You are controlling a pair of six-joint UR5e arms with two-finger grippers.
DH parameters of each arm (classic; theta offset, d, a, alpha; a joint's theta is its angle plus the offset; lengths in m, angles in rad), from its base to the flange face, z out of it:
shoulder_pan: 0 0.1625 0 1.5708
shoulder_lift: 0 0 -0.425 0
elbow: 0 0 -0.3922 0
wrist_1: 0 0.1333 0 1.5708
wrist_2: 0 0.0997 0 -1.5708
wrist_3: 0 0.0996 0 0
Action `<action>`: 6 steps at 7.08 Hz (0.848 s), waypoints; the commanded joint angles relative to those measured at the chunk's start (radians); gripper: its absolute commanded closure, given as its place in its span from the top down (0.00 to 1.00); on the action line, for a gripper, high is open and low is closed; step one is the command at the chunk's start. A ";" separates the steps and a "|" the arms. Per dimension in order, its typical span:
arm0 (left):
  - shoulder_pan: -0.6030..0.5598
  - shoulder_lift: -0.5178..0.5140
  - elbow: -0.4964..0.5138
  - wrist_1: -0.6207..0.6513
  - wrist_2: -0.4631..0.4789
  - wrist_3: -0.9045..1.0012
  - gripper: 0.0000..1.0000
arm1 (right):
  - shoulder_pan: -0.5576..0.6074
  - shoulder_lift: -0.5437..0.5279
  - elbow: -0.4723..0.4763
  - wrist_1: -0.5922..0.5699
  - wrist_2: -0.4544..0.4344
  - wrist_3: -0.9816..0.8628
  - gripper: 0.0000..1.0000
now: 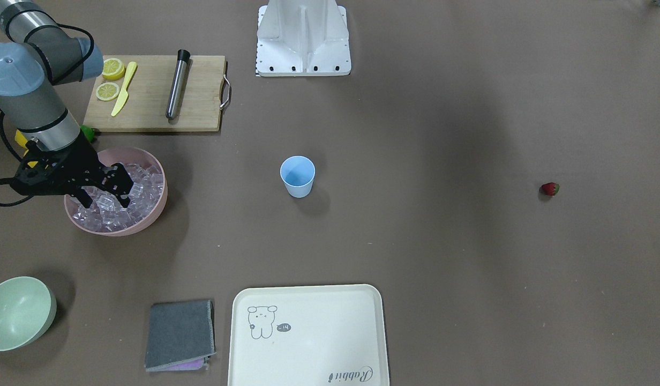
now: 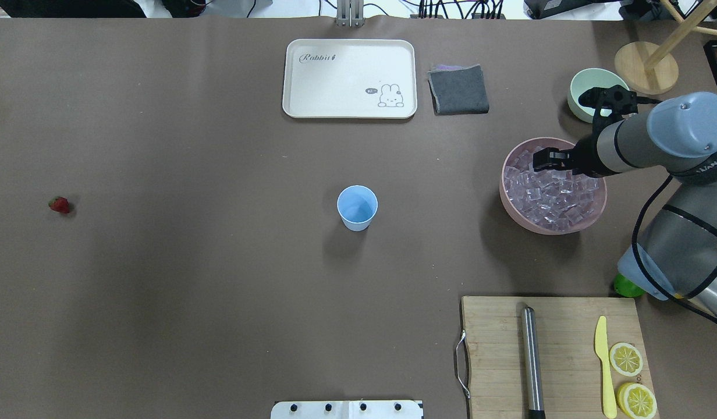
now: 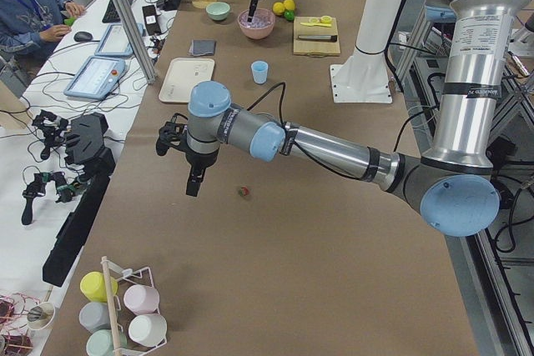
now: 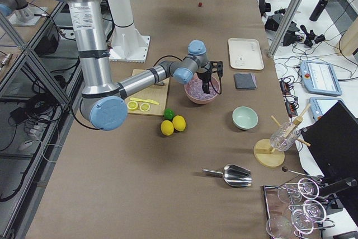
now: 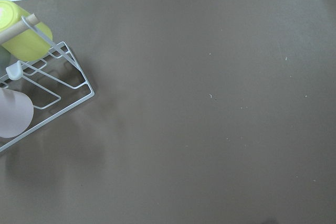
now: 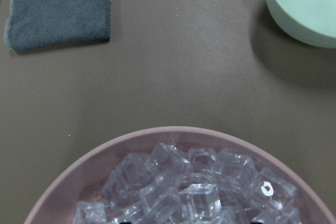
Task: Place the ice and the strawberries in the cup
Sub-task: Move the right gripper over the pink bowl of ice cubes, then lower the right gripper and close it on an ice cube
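The light blue cup (image 1: 297, 176) stands upright at the table's middle, with nothing in it that I can see. Ice (image 1: 140, 185) fills a pink bowl (image 1: 159, 206) on the robot's right side. My right gripper (image 1: 105, 202) is open, its fingers dipped among the cubes with one cube between them. The right wrist view looks down on the ice (image 6: 189, 192). One strawberry (image 1: 549, 188) lies alone on the robot's far left. My left gripper (image 3: 193, 183) hangs above the table close to the strawberry (image 3: 244, 192); I cannot tell whether it is open or shut.
A cutting board (image 1: 196, 107) holds lemon slices, a yellow knife and a metal rod. A cream tray (image 1: 308, 364), grey cloth (image 1: 179, 333) and pale green bowl (image 1: 14, 313) lie at the operators' edge. A cup rack (image 5: 47, 85) shows under the left wrist.
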 commanded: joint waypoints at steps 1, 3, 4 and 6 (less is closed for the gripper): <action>0.000 -0.007 0.012 0.000 0.001 0.000 0.98 | -0.034 -0.004 0.003 0.000 -0.041 0.000 0.26; 0.000 -0.004 0.012 0.000 0.001 0.002 0.98 | -0.037 -0.002 0.021 0.000 -0.049 0.000 0.00; 0.000 0.001 0.012 0.000 0.001 0.002 0.98 | -0.034 0.002 0.028 -0.001 -0.049 -0.004 0.00; 0.000 0.007 0.012 -0.001 0.001 0.000 0.98 | 0.018 0.005 0.090 -0.003 -0.005 -0.010 0.00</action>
